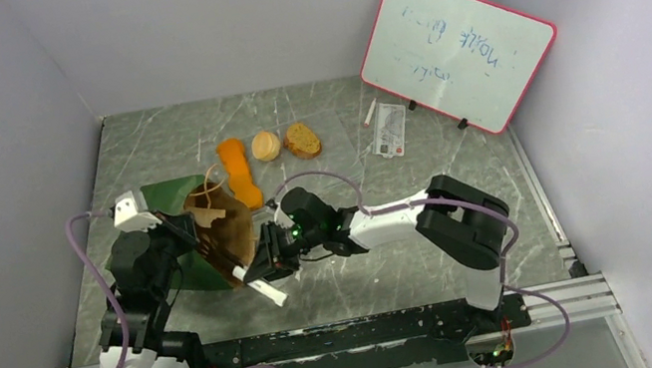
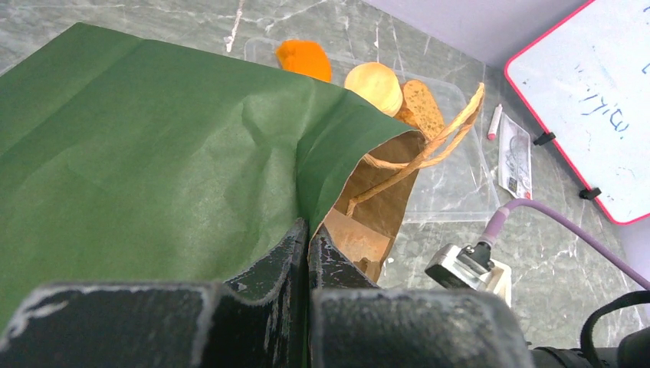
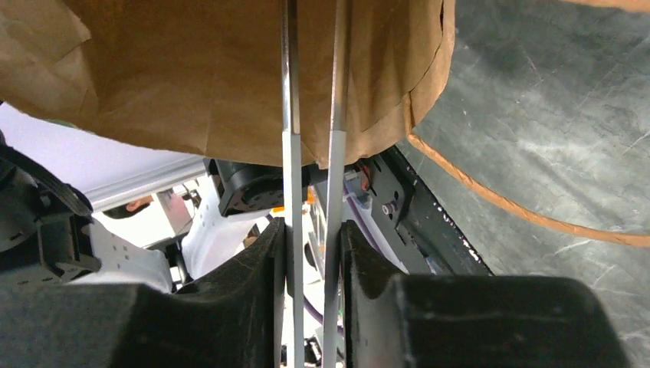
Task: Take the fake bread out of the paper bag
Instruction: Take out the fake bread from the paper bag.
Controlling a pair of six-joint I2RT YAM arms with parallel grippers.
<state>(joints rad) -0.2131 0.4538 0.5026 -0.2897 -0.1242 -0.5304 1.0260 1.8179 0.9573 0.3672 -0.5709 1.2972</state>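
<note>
The paper bag (image 1: 170, 195), dark green outside and brown inside, lies on its side with its mouth toward the right. My left gripper (image 1: 177, 233) is shut on the bag's rim (image 2: 308, 230). My right gripper (image 1: 267, 260) is shut on thin white-and-metal tongs (image 3: 291, 176), whose blades reach into the brown bag mouth (image 3: 230, 69). An orange loaf (image 1: 239, 172), a round bun (image 1: 266, 145) and a brown slice (image 1: 301, 140) of fake bread lie beyond the bag. They also show in the left wrist view: loaf (image 2: 304, 58), bun (image 2: 374, 84), slice (image 2: 424, 106). No bread shows inside the bag.
The bread pieces rest on a clear plastic tray (image 2: 452, 176). A pink-framed whiteboard (image 1: 457, 47) leans at the back right, with a marker (image 1: 369, 113) and a card packet (image 1: 389, 128) in front of it. Grey walls close in three sides.
</note>
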